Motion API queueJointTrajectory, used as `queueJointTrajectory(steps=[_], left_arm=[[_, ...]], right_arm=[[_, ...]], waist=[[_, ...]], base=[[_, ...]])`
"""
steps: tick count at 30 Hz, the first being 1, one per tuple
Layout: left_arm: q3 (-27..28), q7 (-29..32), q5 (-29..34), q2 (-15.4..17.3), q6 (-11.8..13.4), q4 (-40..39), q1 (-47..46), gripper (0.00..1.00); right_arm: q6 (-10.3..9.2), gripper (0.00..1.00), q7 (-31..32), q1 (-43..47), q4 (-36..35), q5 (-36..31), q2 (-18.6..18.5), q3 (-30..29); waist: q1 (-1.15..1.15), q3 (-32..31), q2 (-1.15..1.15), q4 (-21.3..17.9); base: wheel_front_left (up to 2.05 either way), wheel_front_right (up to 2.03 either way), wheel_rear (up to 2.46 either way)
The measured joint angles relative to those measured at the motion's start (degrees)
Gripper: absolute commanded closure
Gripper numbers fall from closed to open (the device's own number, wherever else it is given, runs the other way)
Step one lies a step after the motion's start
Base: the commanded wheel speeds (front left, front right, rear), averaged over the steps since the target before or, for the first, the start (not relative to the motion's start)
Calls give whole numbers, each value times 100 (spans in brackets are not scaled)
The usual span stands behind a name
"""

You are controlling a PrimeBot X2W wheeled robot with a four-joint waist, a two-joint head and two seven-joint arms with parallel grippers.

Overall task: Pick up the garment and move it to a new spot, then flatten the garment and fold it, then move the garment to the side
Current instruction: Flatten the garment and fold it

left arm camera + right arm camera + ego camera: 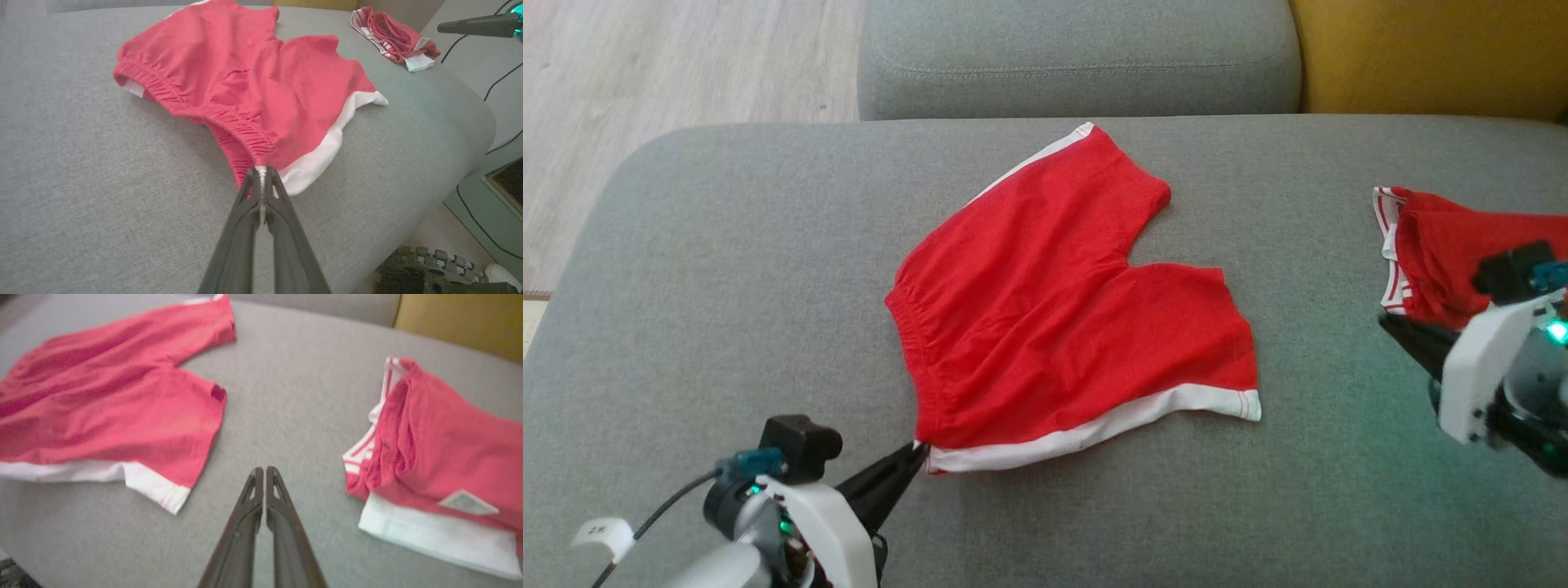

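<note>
The garment (1062, 310) is a pair of red shorts with white trim, spread mostly flat on the grey cushion (727, 286). My left gripper (920, 453) is shut on the near corner of its elastic waistband, where the white side stripe ends; the left wrist view shows the garment (253, 81) gathered into the pinched fingertips of that gripper (261, 171). My right gripper (1382, 320) hangs shut and empty over bare cushion. In the right wrist view this gripper (264, 470) sits right of the garment (102, 404), touching nothing.
A second red and white garment (1437, 245) lies folded at the right, close to my right gripper. A grey back cushion (1078, 57) and a yellow cushion (1429, 49) stand behind. Wooden floor (645, 65) lies beyond the cushion's left edge.
</note>
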Motion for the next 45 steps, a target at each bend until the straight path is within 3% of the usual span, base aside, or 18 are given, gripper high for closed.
queueJointTrajectory(steps=[8, 9, 10, 11, 19, 22, 27, 30, 34, 39, 45], left_arm=[[75, -191, 65, -110, 219, 111, 26, 100], [93, -233, 54, -149, 236, 134, 47, 91], [109, -290, 36, -197, 287, 177, 68, 42], [125, -344, 35, -261, 336, 249, 80, 0], [532, -894, -3, -606, 826, 654, 153, 0], [851, -1057, -114, -730, 878, 609, 207, 0], [2342, -1115, 175, -1344, 985, -193, 667, 0], [2980, -1115, 636, -1778, 835, -468, 1245, 0], [3285, -1115, 1182, -2153, 477, -335, 1878, 0], [3341, -1115, 1580, -2261, 2, 143, 1816, 0], [2785, -827, 1926, -2153, -200, 946, 1656, 0]], right_arm=[[0, 0, -1970, 385, 631, -600, 898, -1209], [0, 0, -2146, 458, 680, -694, 1027, -1341], [0, 0, -2296, 546, 734, -816, 1156, -1470], [0, 0, -2418, 641, 808, -987, 1282, -1590], [0, 0, -2713, 1285, 733, -2458, 2185, -2853], [0, 0, -2748, 1454, 522, -2831, 2382, -3204], [0, 0, -2749, 2122, -89, -3667, 2915, -4108], [0, 0, -2749, 2601, -401, -4074, 3265, -4507], [0, 0, -2730, 2993, -732, -4497, 3584, -4842], [0, 0, -2517, 3055, -1081, -4773, 3783, -5054], [0, 0, -2369, 3063, -1241, -4869, 3875, -5149]], waist=[[0, -60, 0, 29], [0, -61, 0, 32], [0, -60, 0, 37], [0, -57, 0, 45], [0, -44, 0, 38], [0, -54, 0, 48], [0, -110, 0, 132], [0, -120, 0, 183], [0, -100, 0, 234], [0, -37, 0, 249], [0, 81, 0, 196]], base=[[0, 0, 0], [0, 0, 0], [0, 0, 0], [0, 0, 0], [0, 0, 0], [0, 0, 0], [0, 0, 0], [0, 0, 0], [0, 0, 0], [0, 0, 0], [0, 0, 0]])
